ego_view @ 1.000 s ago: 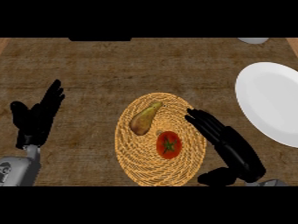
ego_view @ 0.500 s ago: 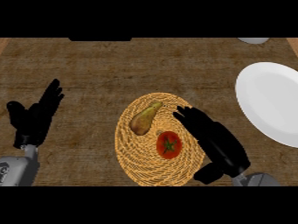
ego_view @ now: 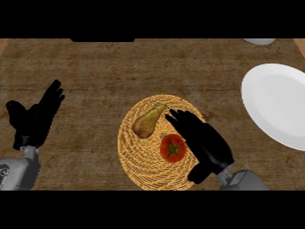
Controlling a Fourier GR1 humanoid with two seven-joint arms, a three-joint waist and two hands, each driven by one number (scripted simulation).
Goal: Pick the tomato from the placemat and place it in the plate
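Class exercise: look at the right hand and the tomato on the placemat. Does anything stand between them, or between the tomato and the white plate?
Nothing visible does. The right hand lies directly beside the tomato on the placemat, fingers straight. The pear sits on the tomato's far left side, away from the route. Only bare counter shows between the placemat and the plate.

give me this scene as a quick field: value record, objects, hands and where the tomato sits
surface: wooden counter
placemat: round woven mat, centre
tomato: on the placemat, not held
pear: on the placemat, up-left of the tomato
plate: white, at right, nothing on it
right hand: open, over the placemat beside the tomato's right
left hand: open, resting at left, fingers up
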